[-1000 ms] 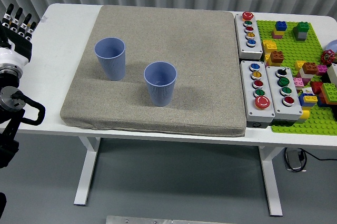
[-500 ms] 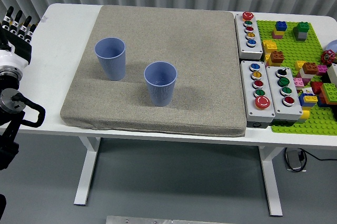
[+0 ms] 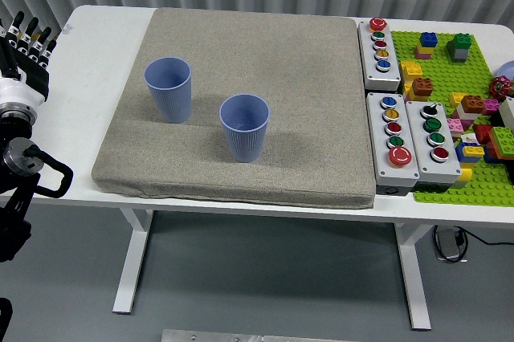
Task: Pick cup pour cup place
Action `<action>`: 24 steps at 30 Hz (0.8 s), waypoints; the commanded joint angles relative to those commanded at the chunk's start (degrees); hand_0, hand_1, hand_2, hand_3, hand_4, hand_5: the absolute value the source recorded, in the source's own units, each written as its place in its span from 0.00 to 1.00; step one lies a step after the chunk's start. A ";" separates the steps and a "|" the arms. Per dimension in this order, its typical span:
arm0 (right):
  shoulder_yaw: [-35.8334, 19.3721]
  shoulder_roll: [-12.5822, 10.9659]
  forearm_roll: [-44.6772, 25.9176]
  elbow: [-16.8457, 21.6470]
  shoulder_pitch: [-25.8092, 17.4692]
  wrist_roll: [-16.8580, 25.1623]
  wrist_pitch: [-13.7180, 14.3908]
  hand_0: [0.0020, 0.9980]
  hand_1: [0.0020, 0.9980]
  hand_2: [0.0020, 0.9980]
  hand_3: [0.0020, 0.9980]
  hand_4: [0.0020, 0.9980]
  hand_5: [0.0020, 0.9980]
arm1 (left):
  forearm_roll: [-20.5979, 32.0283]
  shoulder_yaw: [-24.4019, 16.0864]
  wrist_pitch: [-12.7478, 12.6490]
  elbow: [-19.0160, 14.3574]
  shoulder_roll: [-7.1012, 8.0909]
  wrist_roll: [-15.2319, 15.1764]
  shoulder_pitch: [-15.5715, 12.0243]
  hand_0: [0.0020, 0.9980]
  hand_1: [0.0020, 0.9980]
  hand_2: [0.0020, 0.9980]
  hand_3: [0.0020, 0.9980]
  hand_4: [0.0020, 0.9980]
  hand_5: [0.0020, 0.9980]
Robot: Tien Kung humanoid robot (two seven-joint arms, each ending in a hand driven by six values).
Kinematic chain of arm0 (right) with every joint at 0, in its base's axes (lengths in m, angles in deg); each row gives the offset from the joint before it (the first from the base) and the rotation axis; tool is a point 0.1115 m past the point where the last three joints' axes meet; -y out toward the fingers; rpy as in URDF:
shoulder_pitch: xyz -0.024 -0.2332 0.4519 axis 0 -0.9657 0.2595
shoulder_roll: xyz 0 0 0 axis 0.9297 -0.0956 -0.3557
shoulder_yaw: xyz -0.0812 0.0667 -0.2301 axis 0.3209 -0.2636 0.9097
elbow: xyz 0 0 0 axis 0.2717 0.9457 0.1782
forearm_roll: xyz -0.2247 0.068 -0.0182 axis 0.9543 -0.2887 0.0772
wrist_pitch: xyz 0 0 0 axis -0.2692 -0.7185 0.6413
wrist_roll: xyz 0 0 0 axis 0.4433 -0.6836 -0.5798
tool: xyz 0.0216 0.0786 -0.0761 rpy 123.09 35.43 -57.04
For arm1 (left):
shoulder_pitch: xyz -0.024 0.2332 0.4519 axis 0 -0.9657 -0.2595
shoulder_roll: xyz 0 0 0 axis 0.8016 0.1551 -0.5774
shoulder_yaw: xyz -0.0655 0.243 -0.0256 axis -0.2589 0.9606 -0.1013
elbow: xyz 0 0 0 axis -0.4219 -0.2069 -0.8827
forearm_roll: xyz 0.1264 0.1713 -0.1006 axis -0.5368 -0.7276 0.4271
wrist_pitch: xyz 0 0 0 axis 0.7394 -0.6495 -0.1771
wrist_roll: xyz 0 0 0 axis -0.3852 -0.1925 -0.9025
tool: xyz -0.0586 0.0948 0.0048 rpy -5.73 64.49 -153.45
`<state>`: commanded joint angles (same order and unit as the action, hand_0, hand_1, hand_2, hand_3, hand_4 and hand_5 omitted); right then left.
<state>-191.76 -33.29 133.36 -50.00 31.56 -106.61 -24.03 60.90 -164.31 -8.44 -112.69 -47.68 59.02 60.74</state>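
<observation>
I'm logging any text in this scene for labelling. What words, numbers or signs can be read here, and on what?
None can be read.
Blue cups and: plain, no print.
Button boxes and: coloured buttons only; any marks are too small to read.
Bricks on the green baseplate: no legible text.
Left robot hand: no readable label.

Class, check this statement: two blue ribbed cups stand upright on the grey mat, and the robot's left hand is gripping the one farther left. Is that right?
Not quite. The head view shows the left hand open at the table's left edge, well clear of the mat and holding nothing. The rest stands: the left cup and the right cup are both blue, ribbed and upright on the grey mat.
</observation>
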 joint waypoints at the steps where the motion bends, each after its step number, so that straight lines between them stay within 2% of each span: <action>1: 0.02 -0.02 -0.04 -0.01 0.09 0.02 0.00 0.69 0.67 0.61 0.61 0.00 0.32 | 0.15 -0.03 0.06 0.00 0.05 0.01 0.06 0.92 0.89 0.93 0.95 0.88 1.00; 10: 0.16 -0.14 -0.17 -0.13 0.49 0.19 -0.04 0.69 0.67 0.61 0.61 0.00 0.32 | -3.07 -0.76 -0.34 0.42 0.26 -0.02 0.35 0.92 0.89 0.93 0.95 0.88 1.00; 24: 0.56 -0.30 -0.20 -0.26 0.74 0.35 -0.04 0.69 0.66 0.61 0.61 0.00 0.32 | -3.37 -1.24 -0.51 0.70 0.51 -0.13 0.03 0.91 0.88 0.92 0.94 0.88 1.00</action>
<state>-191.21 -33.60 133.16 -50.27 32.30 -106.27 -24.06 57.53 -165.56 -8.94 -111.99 -47.18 58.89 60.77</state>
